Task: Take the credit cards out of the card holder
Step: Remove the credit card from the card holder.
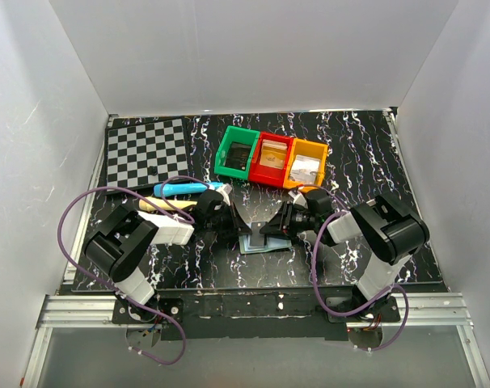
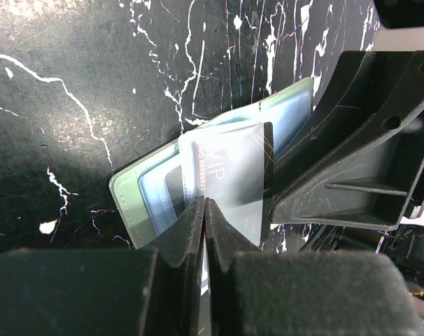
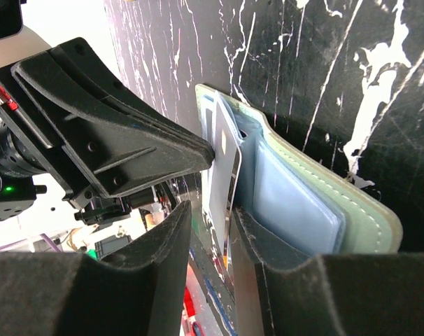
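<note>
Card holder (image 1: 265,242), opened flat on the black marbled desk (image 1: 374,153), near its front edge and midway between the two arms. A grey glossy credit card (image 2: 233,175) lettered "VIP" stands partly out of a pale-blue pocket. The left end effector (image 2: 205,210) is pinched tight on the card's free edge. The right end effector (image 3: 213,213) has its jaws partly apart astride the card, and one finger lies over the holder's blue panel; whether it presses there cannot be told.

Open room: a strip of bare desk lies in front of the holder and another behind it. Farther back a green bin (image 1: 221,162), a red bin (image 1: 275,137) and an orange bin (image 1: 310,144) stand in a row, the orange one close to the right wrist. A blue pen-shaped object (image 1: 184,188) lies just behind the left arm, and a chessboard (image 1: 145,151) fills the far-left corner. White walls close three sides.

Views compared: only the top view gives this layout, and there the card is a dark grey rectangle between the arms. The left wrist view shows the lettering and the pinch. The right wrist view shows the card edge-on and the holder's stitched green rim.
</note>
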Available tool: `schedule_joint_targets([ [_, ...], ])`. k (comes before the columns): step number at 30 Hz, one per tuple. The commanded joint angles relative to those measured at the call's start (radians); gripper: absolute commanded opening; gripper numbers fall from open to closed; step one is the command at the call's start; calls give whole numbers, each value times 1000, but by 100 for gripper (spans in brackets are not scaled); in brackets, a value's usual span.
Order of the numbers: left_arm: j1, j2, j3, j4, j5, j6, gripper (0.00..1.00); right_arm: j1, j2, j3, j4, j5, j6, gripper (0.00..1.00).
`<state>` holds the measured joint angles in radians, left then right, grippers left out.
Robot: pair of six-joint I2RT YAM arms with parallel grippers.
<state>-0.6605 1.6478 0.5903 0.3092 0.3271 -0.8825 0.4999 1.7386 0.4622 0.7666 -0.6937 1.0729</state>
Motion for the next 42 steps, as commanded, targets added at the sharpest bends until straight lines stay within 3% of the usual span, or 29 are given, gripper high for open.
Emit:
schedule_joint_targets([
  [1,-25,44,-49,-156,-17,54,0,14,1,39,91,-1,16,35],
  [6,-25,46,-49,-159,-19,56,0,14,-2,33,96,-3,16,30],
  [42,-21,15,-47,-236,-99,28,0,-49,-132,-17,-73,-36,-103,22],
])
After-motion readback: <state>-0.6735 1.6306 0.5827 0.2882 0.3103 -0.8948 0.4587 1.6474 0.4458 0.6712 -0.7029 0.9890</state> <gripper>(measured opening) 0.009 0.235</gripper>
